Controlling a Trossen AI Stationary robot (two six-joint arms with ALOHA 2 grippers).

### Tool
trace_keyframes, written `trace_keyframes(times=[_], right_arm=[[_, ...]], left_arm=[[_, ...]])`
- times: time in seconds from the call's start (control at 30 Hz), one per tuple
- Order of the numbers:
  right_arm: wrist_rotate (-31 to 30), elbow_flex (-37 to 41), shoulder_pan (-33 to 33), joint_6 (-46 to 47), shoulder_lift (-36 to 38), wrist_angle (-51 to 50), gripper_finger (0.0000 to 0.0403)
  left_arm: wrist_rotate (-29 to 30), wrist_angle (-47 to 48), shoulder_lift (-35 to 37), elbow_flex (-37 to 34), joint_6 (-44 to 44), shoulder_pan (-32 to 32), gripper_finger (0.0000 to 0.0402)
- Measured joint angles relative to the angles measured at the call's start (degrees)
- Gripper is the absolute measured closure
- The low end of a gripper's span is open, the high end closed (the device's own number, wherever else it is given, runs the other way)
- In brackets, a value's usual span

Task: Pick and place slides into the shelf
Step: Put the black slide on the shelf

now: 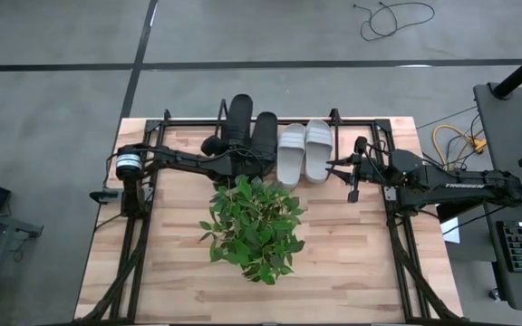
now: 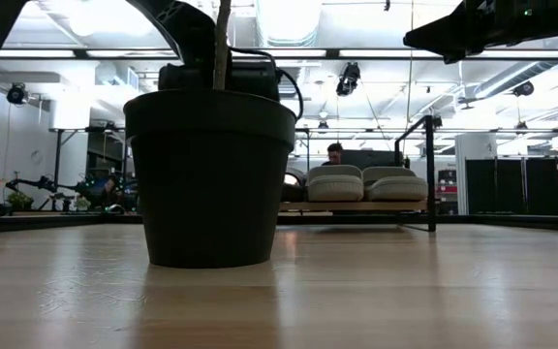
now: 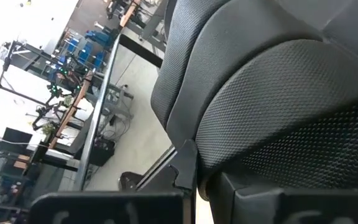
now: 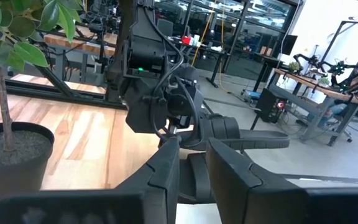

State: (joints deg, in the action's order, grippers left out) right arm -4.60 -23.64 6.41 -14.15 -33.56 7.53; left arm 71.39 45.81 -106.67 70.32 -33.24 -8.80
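The shelf (image 1: 383, 127) stands along the table's far edge. Two light grey slides (image 1: 304, 152) lie side by side on it, also seen as the grey slides (image 2: 366, 184) in the low view. Two black slides (image 1: 250, 134) sit left of them; the left one juts past the far rail. My left gripper (image 1: 241, 163) is at the near end of the black slides, and a textured black slide (image 3: 278, 106) fills its wrist view. My right gripper (image 1: 354, 186) hovers right of the grey slides, fingers slightly apart, holding nothing. My left gripper has its fingers (image 3: 185, 165) close together against a black slide's near end (image 4: 211, 132), coming from the table's left and slightly above. The slide itself hides the exact place of contact. The slide lies about level, pointing toward the far edge.
A potted green plant (image 1: 252, 226) stands mid-table just near the left gripper; its black pot (image 2: 211, 174) blocks much of the low view. Black arm frames (image 1: 134, 244) run along both table sides. A person (image 2: 334, 152) sits in the room beyond.
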Motion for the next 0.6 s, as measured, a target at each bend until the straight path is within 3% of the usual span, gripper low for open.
trace_keyframes(times=[0.2, 0.6], right_arm=[[0.0, 0.0, -0.02, -0.01, 0.0, 0.0, 0.0326], [0.0, 0.0, 0.0, -0.85, 0.0, 0.01, 0.0328]], left_arm=[[1.46, 6.19, 0.0, 1.77, 0.2, 0.02, 0.0401], [4.08, 7.64, 0.0, 3.32, 9.87, -0.15, 0.0401]])
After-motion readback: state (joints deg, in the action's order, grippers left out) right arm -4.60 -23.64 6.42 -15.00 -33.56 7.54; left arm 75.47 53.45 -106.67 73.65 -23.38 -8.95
